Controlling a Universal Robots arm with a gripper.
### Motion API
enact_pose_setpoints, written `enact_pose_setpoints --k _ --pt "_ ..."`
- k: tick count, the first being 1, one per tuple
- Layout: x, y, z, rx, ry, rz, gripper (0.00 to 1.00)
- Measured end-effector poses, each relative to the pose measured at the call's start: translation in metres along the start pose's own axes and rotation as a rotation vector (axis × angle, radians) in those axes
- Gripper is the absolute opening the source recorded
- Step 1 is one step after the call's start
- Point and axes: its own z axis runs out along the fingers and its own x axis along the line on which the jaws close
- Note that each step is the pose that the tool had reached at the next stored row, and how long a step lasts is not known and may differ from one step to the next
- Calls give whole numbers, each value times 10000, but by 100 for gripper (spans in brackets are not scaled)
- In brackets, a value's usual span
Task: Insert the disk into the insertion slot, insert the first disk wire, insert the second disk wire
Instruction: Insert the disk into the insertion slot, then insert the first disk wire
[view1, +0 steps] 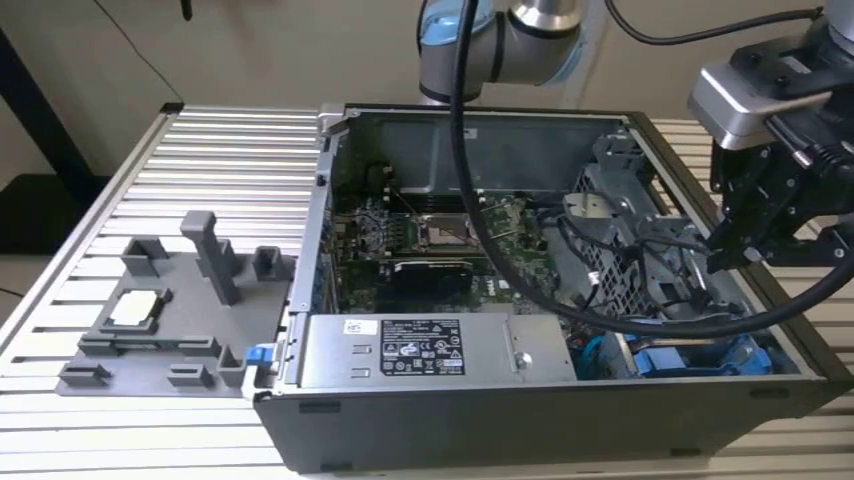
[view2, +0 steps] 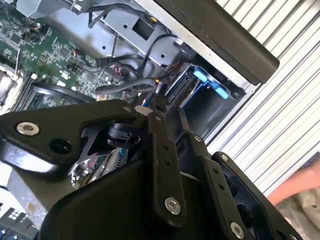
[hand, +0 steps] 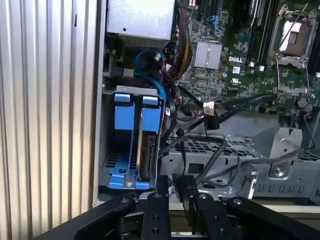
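In the first wrist view the disk (hand: 148, 155) stands on edge inside the insertion slot (hand: 135, 91), against the wall nearer the metal cage, with blue carrier plastic beside it. A black disk wire connector (hand: 211, 121) with a white tag hangs loose over the cage, apart from the disk. My gripper (hand: 174, 182) hovers above the case edge near the slot, nearly shut, its fingers (hand: 162, 200) still a little apart. In the exterior view the gripper (view1: 727, 262) hangs over the case's right side, above the blue slot (view1: 694, 358). The second wrist view shows the gripper (view2: 165, 107) pointing toward the slot (view2: 210, 85).
The open computer case (view1: 534, 410) lies on a slatted aluminium table (view1: 227, 160). A silver power-supply box (view1: 420, 350) sits beside the slot, and black cables (view1: 654, 300) loop over the perforated cage (hand: 200, 147). A grey fixture (view1: 160, 320) stands at the exterior view's left.
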Motion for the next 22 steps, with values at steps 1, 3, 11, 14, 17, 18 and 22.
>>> enact_pose_setpoints --k 1,3,11,14,17,18,22 --pt "-1 5 8 69 -1 -49 26" --pt "-4 12 23 226 2 -144 26" --pt "-20 68 109 619 -16 -470 26" --pt "-21 89 144 777 -8 -558 26" --pt "-20 107 180 900 -22 -638 35" --pt "-20 111 189 929 -30 -666 35" --pt "-20 115 197 979 -39 -738 32"
